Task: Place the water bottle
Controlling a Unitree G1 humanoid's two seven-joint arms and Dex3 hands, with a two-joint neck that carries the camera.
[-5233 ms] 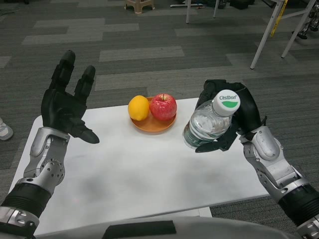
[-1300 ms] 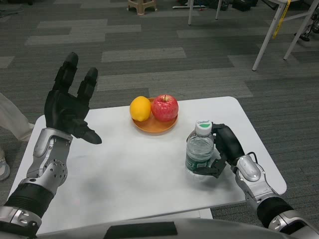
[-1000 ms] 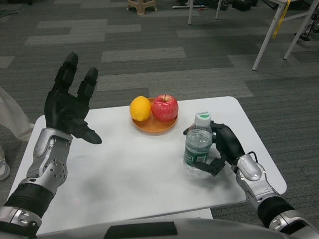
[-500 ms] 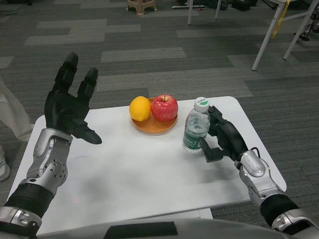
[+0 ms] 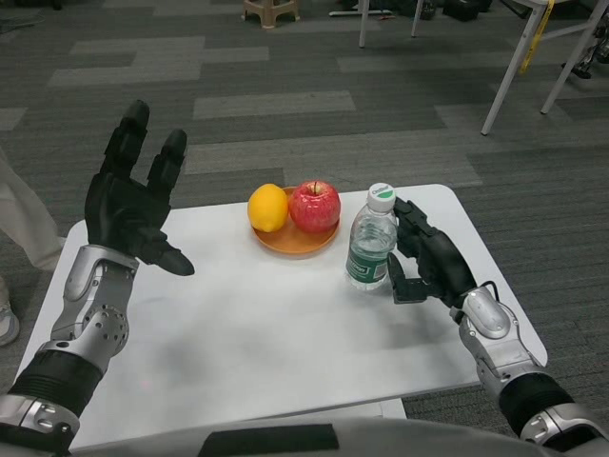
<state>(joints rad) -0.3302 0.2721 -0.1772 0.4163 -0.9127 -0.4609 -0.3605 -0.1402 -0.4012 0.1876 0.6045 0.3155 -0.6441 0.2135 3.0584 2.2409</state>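
Head view shows the right robot hand (image 5: 428, 259) low over the worktop (image 5: 266, 333), forearm reaching forward from the near right edge, palm turned toward the water bottle (image 5: 369, 249). Its fingers are spread apart and lie just beside the bottle's right side; whether any of them touches the plastic cannot be told, and nothing is gripped. The bottle stands upright on the worktop, white cap up, just left of that hand. Beyond and to the hand's left sits an orange plate (image 5: 293, 239) bearing a lemon (image 5: 267, 208) and a red apple (image 5: 314, 206). The left robot hand (image 5: 128, 201) is raised high above the worktop's left side, palm inward, fingers wide and empty.
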